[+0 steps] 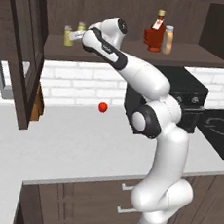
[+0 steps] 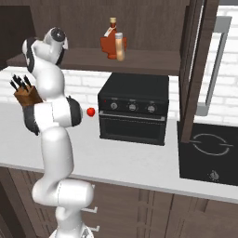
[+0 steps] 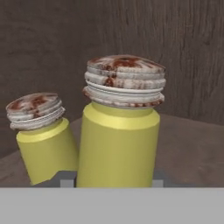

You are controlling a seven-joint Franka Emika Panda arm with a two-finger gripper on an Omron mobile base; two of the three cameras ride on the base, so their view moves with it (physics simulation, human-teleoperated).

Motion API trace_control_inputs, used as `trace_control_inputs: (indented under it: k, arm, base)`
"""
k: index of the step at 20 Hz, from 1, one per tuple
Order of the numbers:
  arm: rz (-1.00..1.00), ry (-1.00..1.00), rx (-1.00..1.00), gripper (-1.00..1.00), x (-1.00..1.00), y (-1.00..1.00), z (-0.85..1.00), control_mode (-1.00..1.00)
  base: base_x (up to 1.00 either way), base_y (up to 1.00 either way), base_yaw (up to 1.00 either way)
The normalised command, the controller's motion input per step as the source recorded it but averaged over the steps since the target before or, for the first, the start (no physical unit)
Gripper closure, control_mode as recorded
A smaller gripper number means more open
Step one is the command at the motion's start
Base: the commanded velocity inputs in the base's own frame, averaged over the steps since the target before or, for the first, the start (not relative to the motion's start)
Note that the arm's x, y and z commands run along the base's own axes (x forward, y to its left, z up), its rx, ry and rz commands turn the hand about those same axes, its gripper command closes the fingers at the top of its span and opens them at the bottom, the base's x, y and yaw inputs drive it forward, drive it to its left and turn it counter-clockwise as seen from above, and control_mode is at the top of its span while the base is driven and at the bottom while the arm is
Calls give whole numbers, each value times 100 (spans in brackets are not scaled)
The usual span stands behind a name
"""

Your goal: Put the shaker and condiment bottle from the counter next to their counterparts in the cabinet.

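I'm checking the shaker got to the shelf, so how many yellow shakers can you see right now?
2, both on the cabinet shelf at its left end. One shaker stands upright close before the hand camera; its twin stands beside it. None is on the counter; the arm may hide others.

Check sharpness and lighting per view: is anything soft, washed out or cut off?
Left base view: even flat light, no glare, soft edges; condiment bottle readable. Right base view: same, tomato crisp enough. Hand view: the near shaker looms large, cut off at the bottom, cap texture clear; its twin leans from lens distortion.
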Motion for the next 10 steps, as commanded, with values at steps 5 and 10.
trace_control_inputs:
  k: [5, 10]
  arm:
    - [0, 0, 0, 100, 20, 9, -10, -100]
    - [2, 0, 0, 100, 25, 0, -31, -100]
  base:
    - [0, 0, 0]
    - [0, 0, 0]
